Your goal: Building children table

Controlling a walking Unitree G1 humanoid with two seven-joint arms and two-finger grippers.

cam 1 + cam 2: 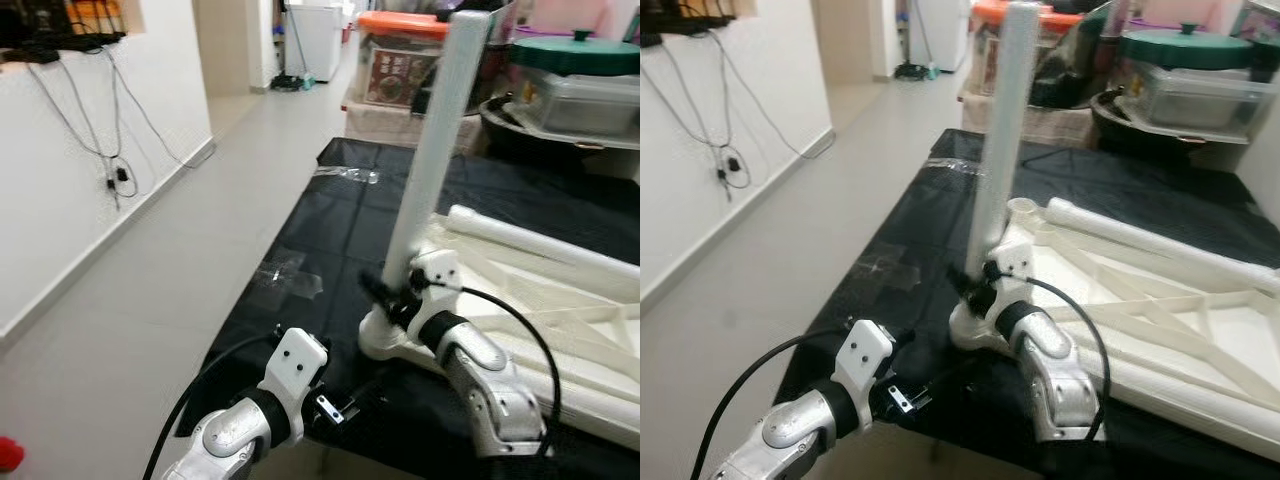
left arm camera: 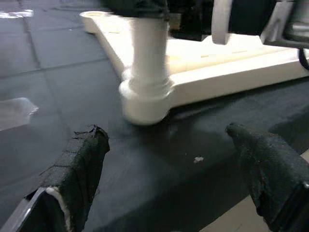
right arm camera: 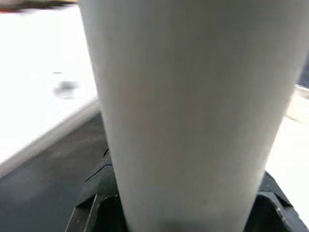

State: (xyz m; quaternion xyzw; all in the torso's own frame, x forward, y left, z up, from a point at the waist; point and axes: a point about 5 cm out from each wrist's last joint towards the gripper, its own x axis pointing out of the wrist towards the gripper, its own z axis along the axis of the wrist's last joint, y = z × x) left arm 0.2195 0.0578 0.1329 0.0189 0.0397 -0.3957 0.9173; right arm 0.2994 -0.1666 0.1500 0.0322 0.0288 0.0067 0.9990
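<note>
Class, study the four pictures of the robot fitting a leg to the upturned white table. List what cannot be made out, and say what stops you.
1. Whether the leg is fully seated in its socket: the right claw hides the joint in the eye views.
2. Table: far side cut off by the eye views' right edge.
3. Box label: too blurred and small.
4. Leg's length: right wrist view is too close.

A black plastic sheet covers the top of the work table. On the sheet lies an upturned white plastic children's tabletop (ribbed underside up). A loose white tubular leg rests along the tabletop's far edge. Clear tape patches hold the sheet beside the tabletop's near corner.
</note>
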